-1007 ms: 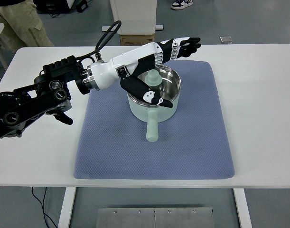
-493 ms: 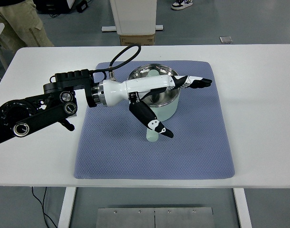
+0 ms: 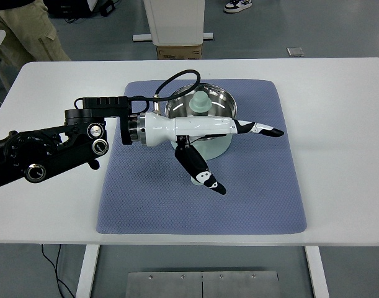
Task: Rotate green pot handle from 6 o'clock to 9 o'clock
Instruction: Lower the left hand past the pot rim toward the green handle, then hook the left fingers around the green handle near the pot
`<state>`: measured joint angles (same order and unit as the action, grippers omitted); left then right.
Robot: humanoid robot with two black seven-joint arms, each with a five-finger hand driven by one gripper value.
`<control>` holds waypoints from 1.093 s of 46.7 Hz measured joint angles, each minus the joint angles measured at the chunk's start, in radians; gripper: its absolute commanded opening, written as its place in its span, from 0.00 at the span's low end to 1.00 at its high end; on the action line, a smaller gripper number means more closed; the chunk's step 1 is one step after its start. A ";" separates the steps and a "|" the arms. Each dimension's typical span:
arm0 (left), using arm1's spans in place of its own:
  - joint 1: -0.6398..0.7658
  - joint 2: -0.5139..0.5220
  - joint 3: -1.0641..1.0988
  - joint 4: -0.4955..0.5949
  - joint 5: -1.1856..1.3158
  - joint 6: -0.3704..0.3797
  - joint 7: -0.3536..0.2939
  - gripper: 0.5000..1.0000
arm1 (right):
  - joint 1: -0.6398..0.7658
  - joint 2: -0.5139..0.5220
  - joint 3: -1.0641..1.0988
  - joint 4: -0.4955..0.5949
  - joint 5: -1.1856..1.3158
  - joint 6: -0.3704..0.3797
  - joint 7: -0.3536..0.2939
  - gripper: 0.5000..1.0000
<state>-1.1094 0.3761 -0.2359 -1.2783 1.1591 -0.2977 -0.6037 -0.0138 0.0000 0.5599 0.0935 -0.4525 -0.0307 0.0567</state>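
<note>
We held the left hand (image 3: 223, 146) over the pot (image 3: 201, 124), fingers (image 3: 263, 130) apart, thumb covering the near handle; sweeping leftward should turn it.

The left hand (image 3: 223, 146) is showing a smooth white shell with long thin black-and-white fingers (image 3: 263, 130). Behind the fingers, a black looping cable (image 3: 170, 84) is joining the chunky black arm (image 3: 53, 146).

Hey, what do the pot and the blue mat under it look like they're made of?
The pot looks like metal: pale green coated outside, shiny steel inside, with bright reflections on the rim. The mat seems to be a soft fabric or foam pad, matte blue-grey, with a fine dimpled weave.
</note>
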 measured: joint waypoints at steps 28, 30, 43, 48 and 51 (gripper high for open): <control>-0.139 -0.014 0.134 0.025 0.070 0.000 0.001 1.00 | 0.000 0.000 0.000 0.000 0.000 0.000 0.000 1.00; -0.140 -0.016 0.141 0.026 0.089 0.000 0.001 1.00 | 0.000 0.000 0.000 0.000 0.000 0.000 0.000 1.00; -0.170 -0.034 0.199 0.046 0.153 0.000 0.000 1.00 | 0.000 0.000 0.000 0.000 0.000 0.000 0.000 1.00; -0.176 -0.039 0.205 0.049 0.181 0.000 -0.001 1.00 | 0.000 0.000 0.000 0.000 0.000 0.000 0.000 1.00; -0.182 -0.044 0.206 0.055 0.200 0.000 -0.001 1.00 | 0.000 0.000 0.000 0.000 0.000 0.000 0.000 1.00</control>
<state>-1.2909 0.3319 -0.0300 -1.2236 1.3587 -0.2976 -0.6045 -0.0138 0.0000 0.5600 0.0933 -0.4525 -0.0307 0.0568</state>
